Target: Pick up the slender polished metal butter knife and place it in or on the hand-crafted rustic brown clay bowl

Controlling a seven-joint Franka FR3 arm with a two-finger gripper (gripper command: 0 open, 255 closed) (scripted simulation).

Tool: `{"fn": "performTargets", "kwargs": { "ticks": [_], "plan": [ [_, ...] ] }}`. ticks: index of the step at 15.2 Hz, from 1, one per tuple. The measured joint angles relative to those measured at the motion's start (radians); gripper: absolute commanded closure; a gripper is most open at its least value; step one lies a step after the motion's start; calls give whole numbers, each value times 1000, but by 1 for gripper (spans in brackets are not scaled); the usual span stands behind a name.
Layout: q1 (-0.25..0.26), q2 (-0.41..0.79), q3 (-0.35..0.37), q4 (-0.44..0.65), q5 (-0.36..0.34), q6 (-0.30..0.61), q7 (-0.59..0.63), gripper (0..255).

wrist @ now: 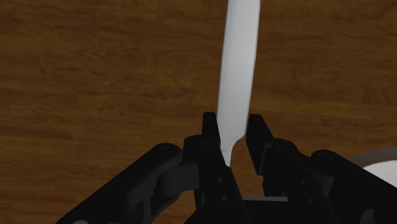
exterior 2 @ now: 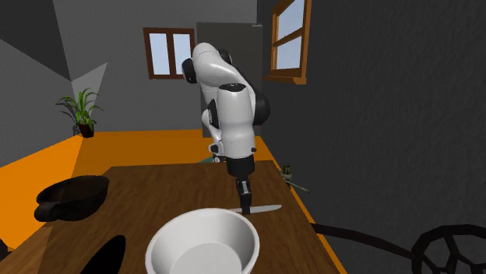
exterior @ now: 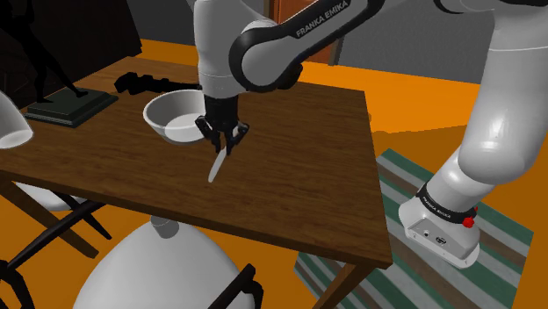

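Observation:
The butter knife [exterior: 217,166] is a slim pale blade low over the brown wooden table [exterior: 299,158], just in front of the bowl. My gripper [exterior: 225,144] points down, shut on its narrow handle end. In the wrist view the two black fingertips [wrist: 209,127] clasp the knife [wrist: 238,57] where it tapers, and the blade runs away from the gripper [wrist: 233,130]. The bowl [exterior: 176,115] is drawn plain white and stands upright beside the gripper; its rim [wrist: 382,167] shows close by. In the second exterior view the knife [exterior 2: 265,209] lies level behind the bowl [exterior 2: 204,245], under the gripper [exterior 2: 248,204].
A long, slender black object lies behind the bowl on the table. A dark flat base with a black figure [exterior: 70,104] stands at the shoulder view's left. White chairs [exterior: 158,268] crowd the table's near edge. A striped rug [exterior: 413,255] lies beside the stand.

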Motion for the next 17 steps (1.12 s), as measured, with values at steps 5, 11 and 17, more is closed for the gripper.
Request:
{"fn": "performTargets", "kwargs": {
  "ticks": [5, 11, 17],
  "plan": [
    [-16, -36, 18, 31, 32, -59, -19, 255],
    [-30, -73, 34, 68, 64, -122, -35, 255],
    [-35, -100, 47, 126, 89, -200, -45, 255]
  ]
}}
